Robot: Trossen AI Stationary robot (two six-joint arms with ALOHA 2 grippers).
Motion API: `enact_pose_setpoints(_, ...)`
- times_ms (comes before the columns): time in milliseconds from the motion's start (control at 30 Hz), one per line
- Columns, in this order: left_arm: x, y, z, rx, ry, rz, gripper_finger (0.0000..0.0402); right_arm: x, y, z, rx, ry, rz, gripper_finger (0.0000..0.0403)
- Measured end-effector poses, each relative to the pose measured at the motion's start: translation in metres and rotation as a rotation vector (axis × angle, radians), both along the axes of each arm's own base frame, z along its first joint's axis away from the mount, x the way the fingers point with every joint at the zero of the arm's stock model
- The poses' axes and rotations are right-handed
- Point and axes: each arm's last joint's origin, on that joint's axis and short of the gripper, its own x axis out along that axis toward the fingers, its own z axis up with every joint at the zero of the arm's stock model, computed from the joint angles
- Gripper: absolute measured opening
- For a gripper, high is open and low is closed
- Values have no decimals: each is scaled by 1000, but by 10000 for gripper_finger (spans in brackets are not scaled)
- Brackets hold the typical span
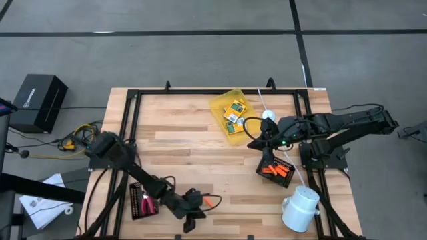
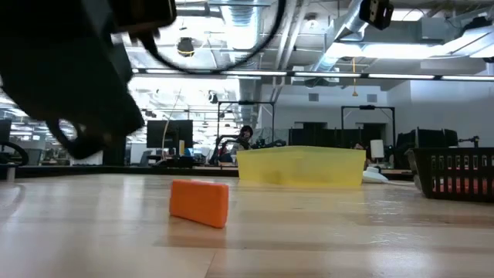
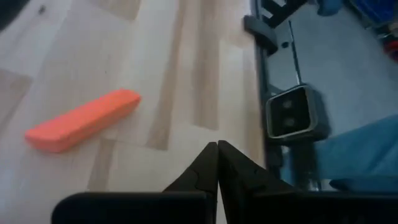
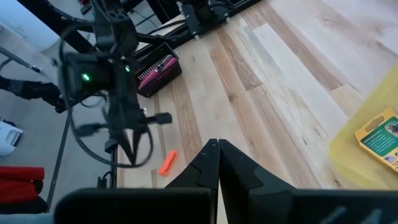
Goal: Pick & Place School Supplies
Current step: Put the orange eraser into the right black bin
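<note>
An orange stick (image 1: 208, 201) (image 2: 199, 202) (image 3: 84, 119) (image 4: 168, 162) lies flat on the wood near the table's near edge. My left gripper (image 1: 192, 220) (image 3: 217, 146) hovers just beside it, shut and empty. A black ribbed tray (image 1: 142, 202) (image 4: 158, 70) to its left holds the red-handled tool. My right gripper (image 1: 253, 143) (image 4: 217, 144) is shut and empty over the table's middle, next to the yellow tray (image 1: 232, 115) (image 2: 301, 166), in which the yellow-and-green card boxes (image 4: 382, 137) lie. More orange sticks (image 1: 275, 171) lie in a second black tray.
A white cylindrical object (image 1: 300, 208) stands at the near right corner. A black metal frame (image 1: 133, 97) runs around the tabletop. A small camera (image 3: 292, 118) sits on the near edge. Bare wood (image 1: 193, 153) lies between the trays.
</note>
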Motion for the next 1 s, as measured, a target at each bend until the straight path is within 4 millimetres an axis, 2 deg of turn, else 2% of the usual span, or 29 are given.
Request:
enact_pose_setpoints(133, -8, 7, 24, 43, 10, -16, 0, 0, 0, 0, -15, -3, 10, 0)
enact_pose_setpoints(233, -9, 24, 41, 120, 25, -39, 0, 0, 0, 1, -20, -11, 13, 0)
enact_pose_setpoints(467, -3, 66, 54, 230, 79, -206, 23, 4, 0, 7, -8, -78, 4, 0)
enact_pose_setpoints(667, 2, 87, 63, 315, 32, -296, 93, 4, 0, 8, 16, -88, -12, 13)
enact_pose_setpoints(867, 5, 94, 63, 370, 12, -323, 179, 4, 0, 8, 10, -92, -24, 74)
enact_pose_setpoints(1000, 8, 95, 58, 422, 2, -368, 208, 5, 0, 9, 9, -101, -30, 107)
